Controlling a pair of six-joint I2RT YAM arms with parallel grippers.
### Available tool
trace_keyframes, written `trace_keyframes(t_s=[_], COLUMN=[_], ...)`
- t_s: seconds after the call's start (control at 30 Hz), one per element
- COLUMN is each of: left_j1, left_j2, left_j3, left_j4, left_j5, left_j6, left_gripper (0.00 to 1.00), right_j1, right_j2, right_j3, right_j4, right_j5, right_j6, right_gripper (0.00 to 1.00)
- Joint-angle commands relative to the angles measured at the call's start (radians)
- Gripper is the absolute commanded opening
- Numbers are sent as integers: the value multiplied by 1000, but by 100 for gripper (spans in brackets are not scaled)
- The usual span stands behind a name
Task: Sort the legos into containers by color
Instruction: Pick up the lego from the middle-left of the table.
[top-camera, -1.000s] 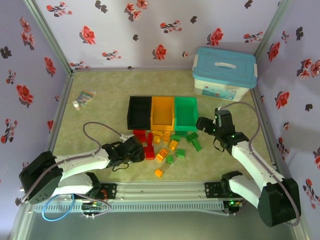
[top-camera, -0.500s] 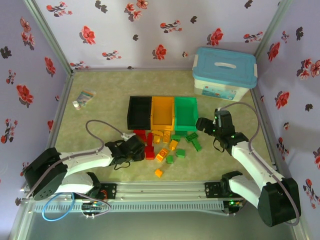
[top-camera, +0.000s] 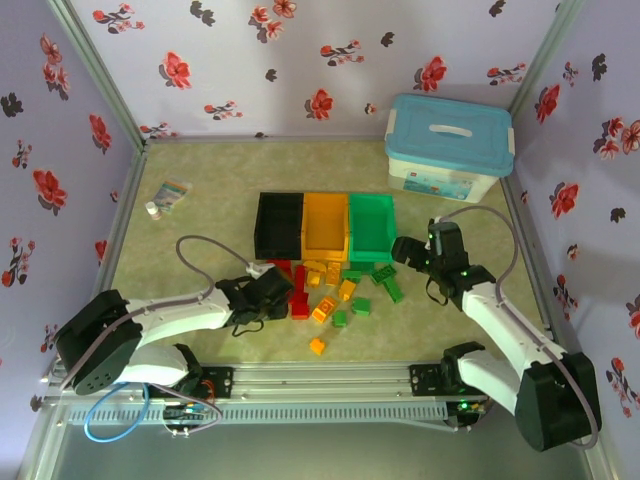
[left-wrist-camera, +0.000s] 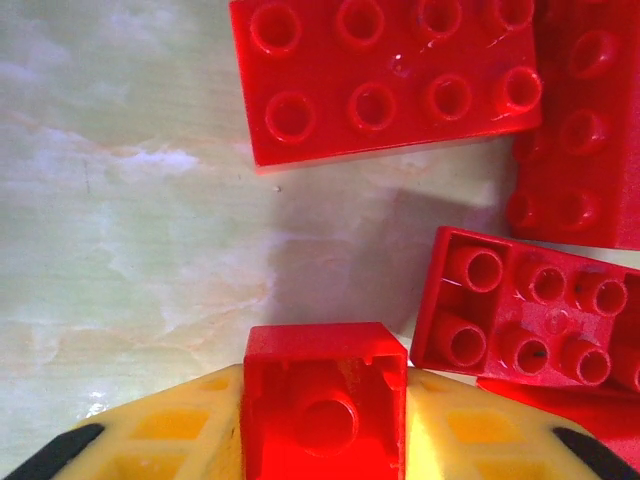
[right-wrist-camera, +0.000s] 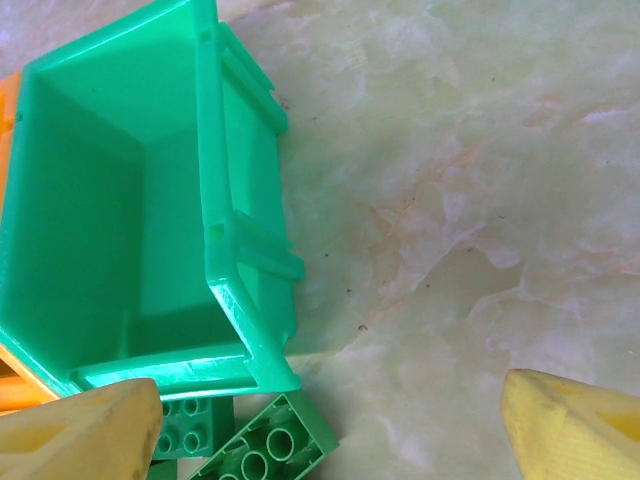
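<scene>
One small red brick (left-wrist-camera: 325, 400) is pinched between the yellow pads (left-wrist-camera: 170, 435) of the left gripper (top-camera: 278, 290), at the bottom centre of the left wrist view, hollow side toward the camera. Whether it has cleared the table I cannot tell from this close angle. Other red legos lie just above it in that frame: an eight-stud brick (left-wrist-camera: 385, 75) along the top edge and an overturned one (left-wrist-camera: 530, 310) at the right.

With neighbours this close, the sound move is a straight lift before any sideways travel, so the held piece does not drag the pile. No bin is red, so the black bin (top-camera: 280, 225), at the left end of the row in the overhead view, is the likely home. It sits beside the orange bin (top-camera: 326, 225), so the release should come low and well inside the black walls, not over the shared rim.

The right gripper (top-camera: 408, 250) hangs with its fingers (right-wrist-camera: 85, 430) spread wide and nothing between them. In its wrist view the green bin (right-wrist-camera: 230, 150) fills the upper left. Two green bricks (right-wrist-camera: 270, 450) lie at the bottom edge, just below the bin's near corner.
</scene>
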Motion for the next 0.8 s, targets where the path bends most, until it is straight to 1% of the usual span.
trace_keyframes(t_s=[0.0,0.13,0.2,0.43,0.57,0.77], left_j1=[-7,-7,-7,-7,-7,25], left_j2=[-7,-15,-18,-64,-105,-129], left_j3=[34,49,56,104,147,204], left_j4=[-59,-80,-92,-159,-190,-194], left_j5=[-40,-45,-48,-74,-111,-128], left_j6=[21,28,30,43,73,132], left_gripper=[32,27,26,26,26,26], right_j1=[9,7,7,8,8,9], right_j2=[20,31,30,25,24,19], right_j3=[-5,-3,-3,-10,-16,-29], right_j4=[43,50,51,49,51,49], right_j5=[-9,-14,-13,-11,-14,-21], right_j6=[23,25,24,21,21,23], right_gripper=[88,88,88,88,88,88])
